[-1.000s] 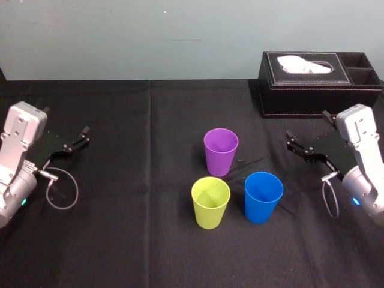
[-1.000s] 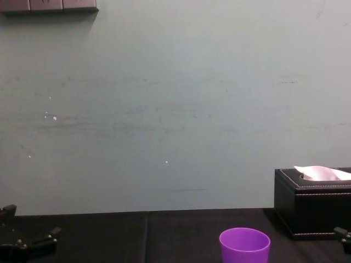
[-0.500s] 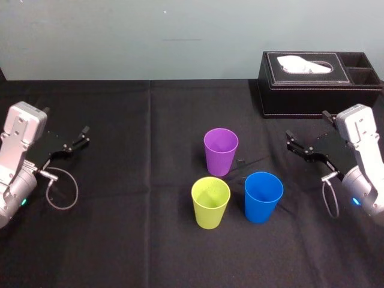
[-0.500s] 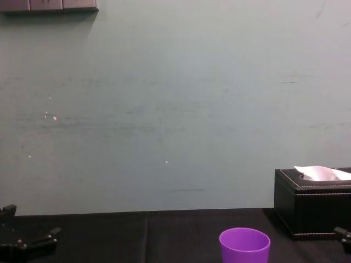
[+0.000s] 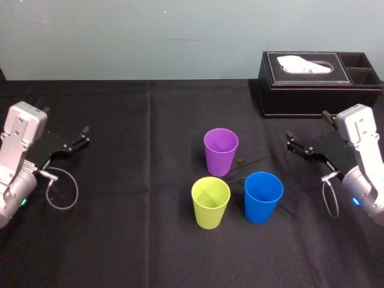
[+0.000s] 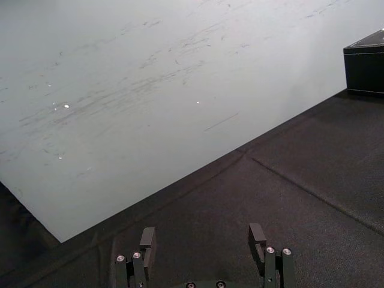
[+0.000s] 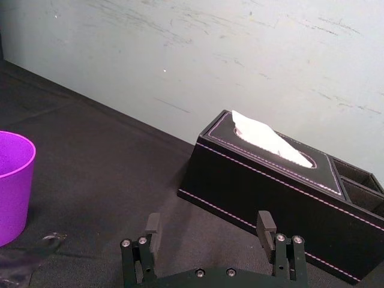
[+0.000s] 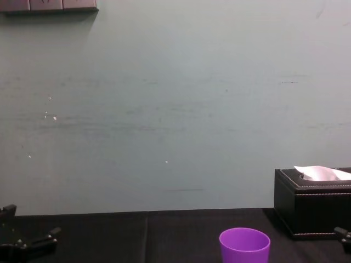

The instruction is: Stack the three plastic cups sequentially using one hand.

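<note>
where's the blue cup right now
In the head view the blue cup stands upright right of the yellow-green cup, nearer the robot than the purple cup, on the side of the right gripper.

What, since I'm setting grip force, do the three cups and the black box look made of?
The purple cup, blue cup and yellow-green cup look like smooth plastic: thin rims, even colour, soft sheen. The tissue box seems leather or imitation leather: matt black panels with pale stitching along the edges.

Left pincer [image 5: 66, 120], right pincer [image 5: 307, 125] idle, jaws apart
</note>
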Robot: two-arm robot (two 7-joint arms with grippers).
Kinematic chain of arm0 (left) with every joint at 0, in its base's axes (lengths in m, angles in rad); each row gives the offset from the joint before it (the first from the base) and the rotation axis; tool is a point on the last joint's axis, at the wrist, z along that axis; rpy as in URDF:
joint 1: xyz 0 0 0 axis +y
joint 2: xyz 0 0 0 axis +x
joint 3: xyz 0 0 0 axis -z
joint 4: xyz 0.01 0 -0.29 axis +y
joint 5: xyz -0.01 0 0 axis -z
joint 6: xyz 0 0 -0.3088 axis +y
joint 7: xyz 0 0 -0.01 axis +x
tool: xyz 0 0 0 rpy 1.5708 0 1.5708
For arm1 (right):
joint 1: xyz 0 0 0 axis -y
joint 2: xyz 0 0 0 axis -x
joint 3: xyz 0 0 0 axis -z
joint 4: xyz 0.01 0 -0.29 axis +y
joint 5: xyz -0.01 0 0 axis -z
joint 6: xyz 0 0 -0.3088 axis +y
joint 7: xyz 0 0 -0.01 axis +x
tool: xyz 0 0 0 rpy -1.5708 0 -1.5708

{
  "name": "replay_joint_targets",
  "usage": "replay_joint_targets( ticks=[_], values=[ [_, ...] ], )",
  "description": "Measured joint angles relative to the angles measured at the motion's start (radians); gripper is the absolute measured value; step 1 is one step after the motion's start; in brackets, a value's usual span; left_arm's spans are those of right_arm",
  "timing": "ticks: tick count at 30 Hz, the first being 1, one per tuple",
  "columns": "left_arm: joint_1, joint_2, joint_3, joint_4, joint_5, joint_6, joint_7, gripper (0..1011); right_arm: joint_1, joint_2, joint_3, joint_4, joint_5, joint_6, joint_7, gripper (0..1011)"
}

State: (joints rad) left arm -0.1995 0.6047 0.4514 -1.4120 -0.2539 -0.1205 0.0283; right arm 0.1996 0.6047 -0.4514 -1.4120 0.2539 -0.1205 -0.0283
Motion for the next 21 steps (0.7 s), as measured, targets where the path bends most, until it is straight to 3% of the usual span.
replay_joint_targets(
  ticks=[13, 21],
  values=[
    [0.0, 0.0, 0.0, 0.0, 0.0, 0.0, 0.0, 1011, -0.005, -0.001, 0.005, -0.003, 0.001, 0.001, 0.004, 1004],
    [0.0, 0.0, 0.0, 0.0, 0.0, 0.0, 0.0, 1012, -0.067, 0.022, 0.062, -0.068, 0.072, 0.007, 0.069, 1004]
  ],
)
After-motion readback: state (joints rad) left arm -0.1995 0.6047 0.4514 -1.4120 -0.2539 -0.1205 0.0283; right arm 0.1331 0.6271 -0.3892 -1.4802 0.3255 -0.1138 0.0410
